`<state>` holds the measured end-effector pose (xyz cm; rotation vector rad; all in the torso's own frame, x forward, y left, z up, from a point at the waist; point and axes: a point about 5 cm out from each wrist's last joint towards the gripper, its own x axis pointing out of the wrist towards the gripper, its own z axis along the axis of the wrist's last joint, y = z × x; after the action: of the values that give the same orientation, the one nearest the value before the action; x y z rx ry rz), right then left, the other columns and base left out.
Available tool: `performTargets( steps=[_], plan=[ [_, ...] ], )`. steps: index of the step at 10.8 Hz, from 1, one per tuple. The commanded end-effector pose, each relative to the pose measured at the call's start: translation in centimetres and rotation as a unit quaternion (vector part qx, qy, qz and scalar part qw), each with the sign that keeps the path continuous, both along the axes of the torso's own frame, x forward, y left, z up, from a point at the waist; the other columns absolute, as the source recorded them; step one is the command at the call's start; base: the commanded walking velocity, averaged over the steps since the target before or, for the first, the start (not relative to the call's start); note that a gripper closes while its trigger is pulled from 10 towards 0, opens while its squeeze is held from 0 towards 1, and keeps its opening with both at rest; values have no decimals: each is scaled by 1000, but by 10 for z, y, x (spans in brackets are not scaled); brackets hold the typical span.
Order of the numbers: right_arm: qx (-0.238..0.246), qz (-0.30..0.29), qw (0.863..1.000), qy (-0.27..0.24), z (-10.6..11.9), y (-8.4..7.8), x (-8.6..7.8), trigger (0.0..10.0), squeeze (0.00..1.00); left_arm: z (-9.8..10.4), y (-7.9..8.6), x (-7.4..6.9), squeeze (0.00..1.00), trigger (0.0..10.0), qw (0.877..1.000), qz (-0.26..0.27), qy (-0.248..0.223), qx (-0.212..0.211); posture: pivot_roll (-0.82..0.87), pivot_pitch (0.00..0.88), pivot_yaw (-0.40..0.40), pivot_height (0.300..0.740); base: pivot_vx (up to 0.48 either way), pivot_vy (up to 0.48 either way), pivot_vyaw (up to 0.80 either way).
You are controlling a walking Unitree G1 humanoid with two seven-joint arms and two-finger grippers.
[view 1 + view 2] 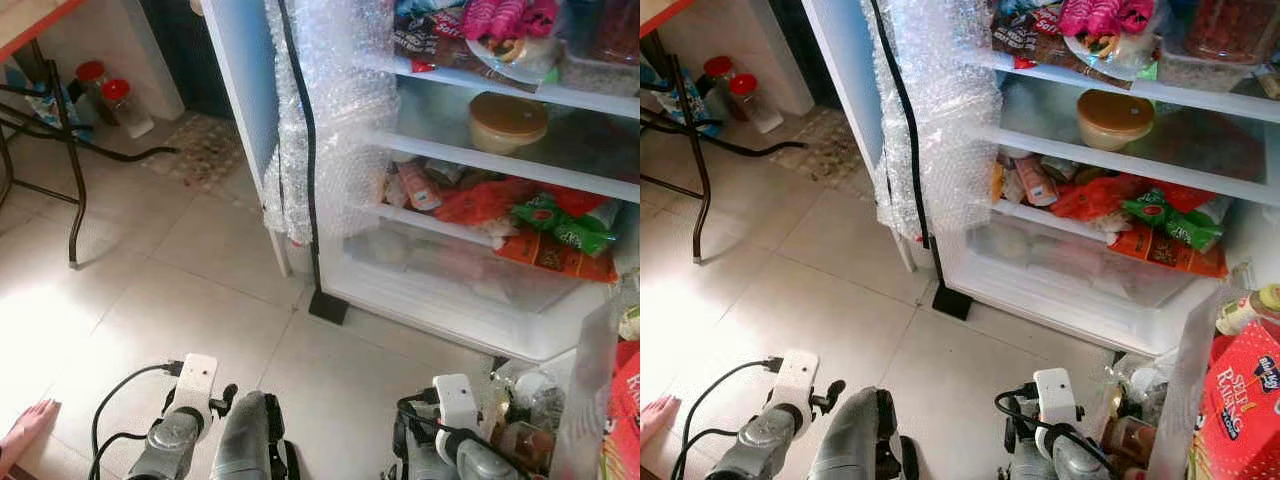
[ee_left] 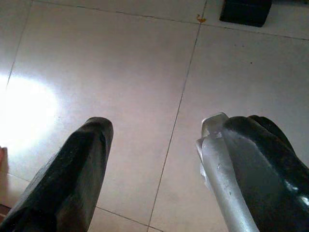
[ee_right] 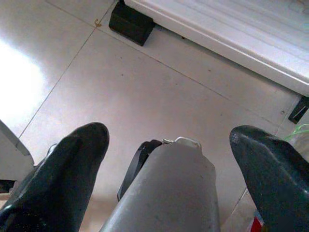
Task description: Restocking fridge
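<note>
The fridge (image 1: 470,300) stands open in front of me, its side wrapped in bubble wrap (image 1: 340,110). On its shelves are a tan lidded tub (image 1: 507,120), a plate of pink food (image 1: 505,35), and red and green packets (image 1: 555,225) above a clear drawer (image 1: 450,265). Both arms hang low over the floor tiles. My left gripper (image 2: 164,128) is open with nothing between its fingers. My right gripper (image 3: 169,135) is open too, with a grey part of my own body behind the gap. The left wrist (image 1: 185,400) and right wrist (image 1: 455,405) sit at the bottom of the eye views.
The fridge door at the right holds a red box (image 1: 1240,410) and a bottle (image 1: 1252,308). A black fridge foot (image 1: 328,306) rests on the tiles. At the left are a folding table's legs (image 1: 72,190), two red-lidded jars (image 1: 115,100) and a person's bare foot (image 1: 25,428).
</note>
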<state>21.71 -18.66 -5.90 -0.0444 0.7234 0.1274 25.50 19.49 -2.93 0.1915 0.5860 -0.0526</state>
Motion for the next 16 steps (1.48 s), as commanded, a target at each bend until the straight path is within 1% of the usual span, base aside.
performTargets(
  steps=[1,2,3,5,6,10,12,13,14,16],
  plan=[
    [10,-7,996,83,-24,3,-38,10000,0,-7,4,-7,0,10000,1000,7,15,6,-60,229,80,640,0,0,0],
    [13,-5,996,85,-24,3,-38,10000,0,-7,4,-8,0,10000,1000,8,14,12,-63,229,82,660,0,0,0],
    [15,-7,996,85,-24,3,-38,10000,0,-7,6,-7,0,10000,1000,14,12,9,-60,230,84,680,0,0,0],
    [18,-7,996,86,-24,4,-39,10000,0,-7,5,-7,0,10000,1000,10,13,10,-61,228,85,725,0,0,0],
    [22,-5,996,87,-24,5,-39,10000,0,-7,5,-7,0,10000,1000,14,12,11,-62,227,85,740,0,0,0],
    [27,-1,995,93,-25,6,-40,10000,0,-9,6,-9,0,10000,1000,21,15,14,-65,217,87,740,0,0,0],
    [27,-11,996,90,-26,6,-41,10000,0,-13,9,-14,0,10000,998,55,25,-10,-66,193,94,740,0,0,0],
    [34,-25,995,88,-26,7,-42,10000,0,-15,10,-17,0,10000,997,70,32,-25,-71,161,103,740,0,0,0],
    [36,-37,995,88,-27,8,-43,10000,0,-15,10,-17,0,10000,997,67,36,-27,-76,126,110,740,0,0,0],
    [35,-37,995,80,-24,9,-37,10000,0,-10,11,-8,0,10000,997,68,32,-20,-80,83,112,740,0,0,0]
  ],
)
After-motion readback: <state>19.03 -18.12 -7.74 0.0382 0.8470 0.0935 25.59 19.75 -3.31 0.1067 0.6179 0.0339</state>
